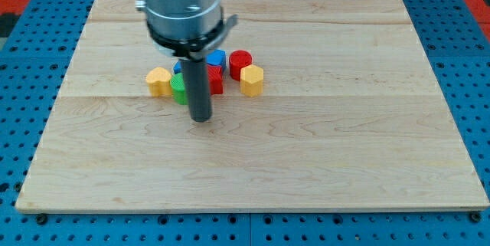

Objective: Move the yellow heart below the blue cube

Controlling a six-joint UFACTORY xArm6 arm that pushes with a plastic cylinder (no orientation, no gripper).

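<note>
Presently, item one: end effector, a straight dark rod with no jaws, holding nothing; my tip (201, 117) rests on the worktop just below the block cluster, toward the view's bottom. Item two: green block (178, 90), shape unclear, immediately to the view's left of the rod and partly hidden by it. Item three: red block (217, 80), shape unclear, just to the view's right of the rod, also partly covered. Item four: yellow heart (159, 80), at the cluster's left edge, beside the green block and apart from my tip. Item five: blue block (216, 57), partly hidden behind the rod, at the top of the cluster; a further sliver of blue (178, 67) shows left of the rod, whether a separate block I cannot tell. Item six: red cylinder (240, 61), upper right of the cluster. Item seven: yellow hexagonal block (252, 80), rightmost, just below the red cylinder. Item eight: pale wooden worktop (344, 146), carrying all of the above.
</note>
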